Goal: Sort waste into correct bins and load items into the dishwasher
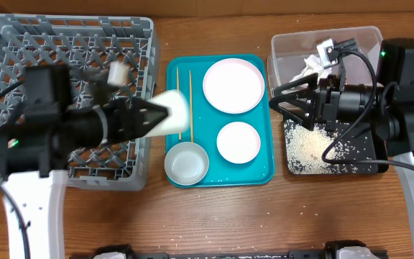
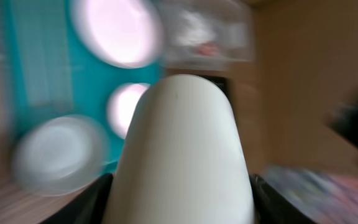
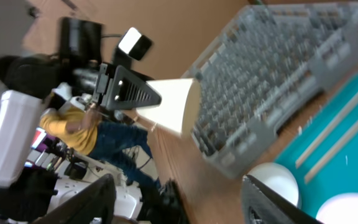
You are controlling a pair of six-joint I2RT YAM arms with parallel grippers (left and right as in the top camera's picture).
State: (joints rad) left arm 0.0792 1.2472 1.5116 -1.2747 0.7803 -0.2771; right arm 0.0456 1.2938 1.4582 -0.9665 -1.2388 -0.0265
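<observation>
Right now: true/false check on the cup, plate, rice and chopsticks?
1. The left gripper holds the cup. True.
2. The plate sits in the rack. False: it is on the teal tray.
3. Rice lies in the black tray. True.
4. The right gripper holds the chopsticks. False: it is open and empty; they lie on the teal tray.

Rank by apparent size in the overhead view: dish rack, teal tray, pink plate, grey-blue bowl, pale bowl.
1. dish rack
2. teal tray
3. pink plate
4. grey-blue bowl and pale bowl: they look alike, so unranked.
</observation>
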